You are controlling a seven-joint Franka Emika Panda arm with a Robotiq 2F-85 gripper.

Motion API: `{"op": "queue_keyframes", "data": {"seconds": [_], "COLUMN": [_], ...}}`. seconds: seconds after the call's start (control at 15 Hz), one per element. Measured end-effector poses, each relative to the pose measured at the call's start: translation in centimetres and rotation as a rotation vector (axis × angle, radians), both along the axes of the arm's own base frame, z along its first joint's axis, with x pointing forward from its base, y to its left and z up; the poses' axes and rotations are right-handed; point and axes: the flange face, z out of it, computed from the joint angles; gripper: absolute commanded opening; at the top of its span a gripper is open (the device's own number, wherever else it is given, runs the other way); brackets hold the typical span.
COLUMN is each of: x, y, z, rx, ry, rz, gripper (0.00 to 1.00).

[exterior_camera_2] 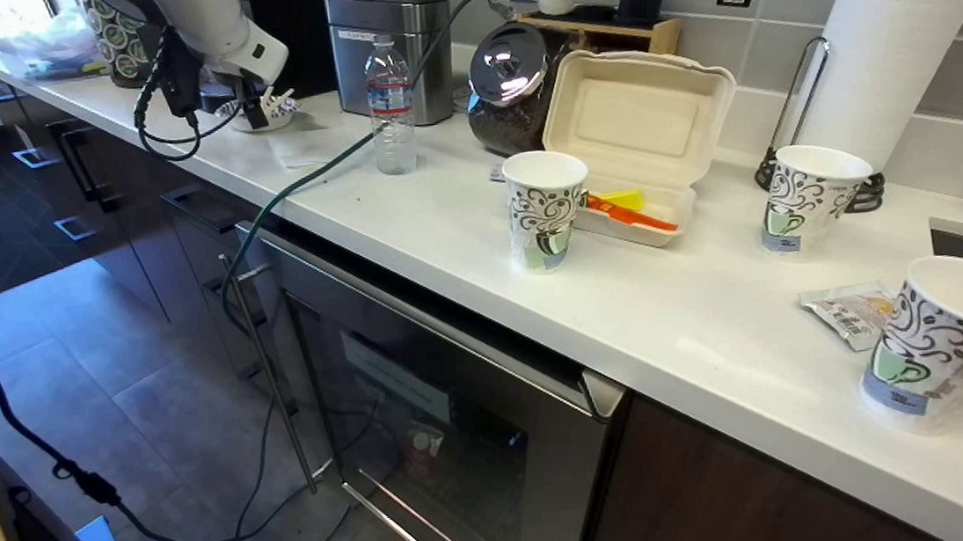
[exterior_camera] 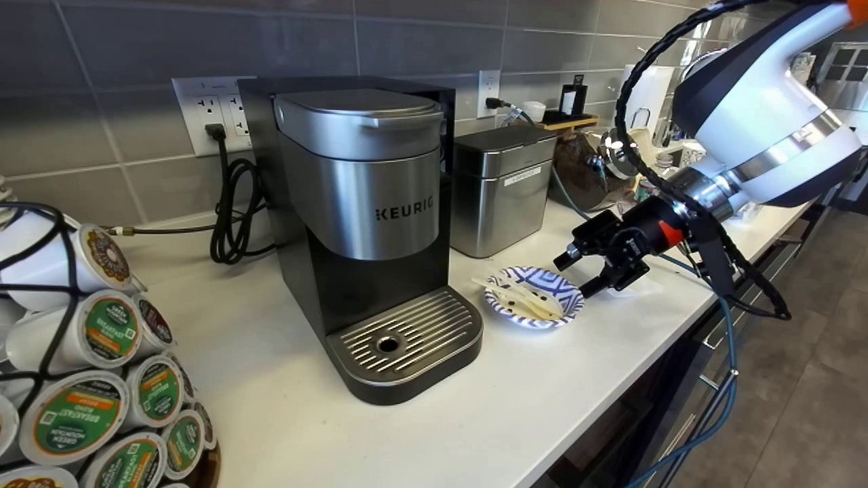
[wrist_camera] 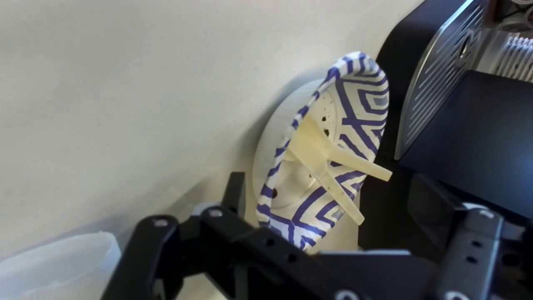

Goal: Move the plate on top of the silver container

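Observation:
The plate (exterior_camera: 546, 279) is a small round shallow dish, white with a blue pattern, lying on the white counter. It also shows in the wrist view (wrist_camera: 366, 98). Cream plastic utensils (exterior_camera: 532, 306) lie in it, their handles over its rim. The silver container (exterior_camera: 505, 207) is a brushed-steel box behind the plate; it also shows in an exterior view (exterior_camera_2: 351, 66). My gripper (exterior_camera: 578, 272) is open at the plate's near rim. In the wrist view, its fingers (wrist_camera: 333, 196) stand wide apart, one on each side of the plate. Whether a finger touches the rim I cannot tell.
The Keurig machine (exterior_camera: 373, 203) stands close beside the plate. A water bottle (exterior_camera_2: 392, 107), a lidded jar (exterior_camera_2: 513, 91), a takeout box (exterior_camera_2: 640, 127) and paper cups (exterior_camera_2: 542, 212) stand along the counter. A cable (exterior_camera_2: 305, 179) crosses the counter edge. Coffee pods (exterior_camera: 88, 407) are stacked nearby.

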Motion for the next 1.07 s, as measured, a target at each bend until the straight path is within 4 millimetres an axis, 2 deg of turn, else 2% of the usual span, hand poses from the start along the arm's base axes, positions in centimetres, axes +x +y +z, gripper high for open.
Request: {"op": "queue_keyframes", "data": {"seconds": [0.07,0.33,0.67,0.8,1.07], "x": [0.2,0.5,0.9,1.0,1.2], "y": [0.0,0.1,-0.1,-0.5,-1.2], "z": [-0.3,-1.5,-2.2,-2.2,-2.1], "rx": [0.004,0.012,0.003,-0.006,-0.012], "ry": [-0.007,-0.026,-0.038,-0.042,-0.044], "rz": [-0.002,-0.007,-0.006,-0.014,-0.026], "gripper": [0.76,0.42,0.04,0.00,0.00]}}
